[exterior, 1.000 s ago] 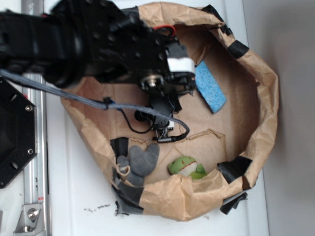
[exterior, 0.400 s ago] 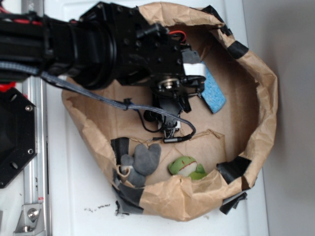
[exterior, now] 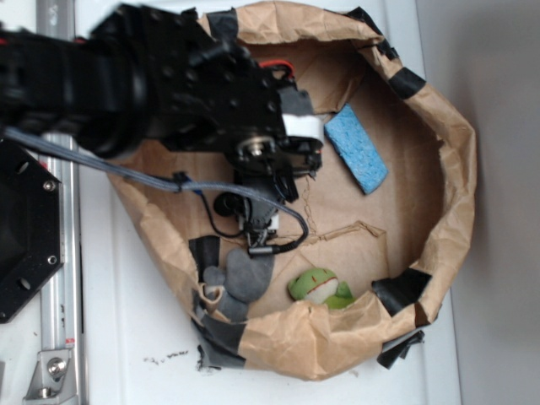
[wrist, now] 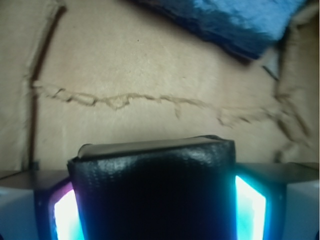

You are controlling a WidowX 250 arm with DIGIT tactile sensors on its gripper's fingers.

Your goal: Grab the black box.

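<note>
The black box (wrist: 152,185) fills the lower middle of the wrist view, glossy and finely wrinkled, with a pale top edge. My gripper (wrist: 152,205) is shut on it, a glowing finger pad (wrist: 64,215) pressed against each side. The box hangs above the brown paper floor (wrist: 150,65). In the exterior view my arm (exterior: 253,152) reaches over the left half of the paper nest. There the wrist hides both the box and the fingers.
A blue sponge (exterior: 356,148) lies right of the wrist, at the top of the wrist view (wrist: 225,20). A grey plush (exterior: 240,278) and a green toy (exterior: 319,287) sit by the front paper wall (exterior: 337,329). A black octagonal plate (exterior: 21,228) is far left.
The arm swung right over the sponge, then came back left, uncovering the sponge again. The wrist camera now sits closer to the grey plush.
</note>
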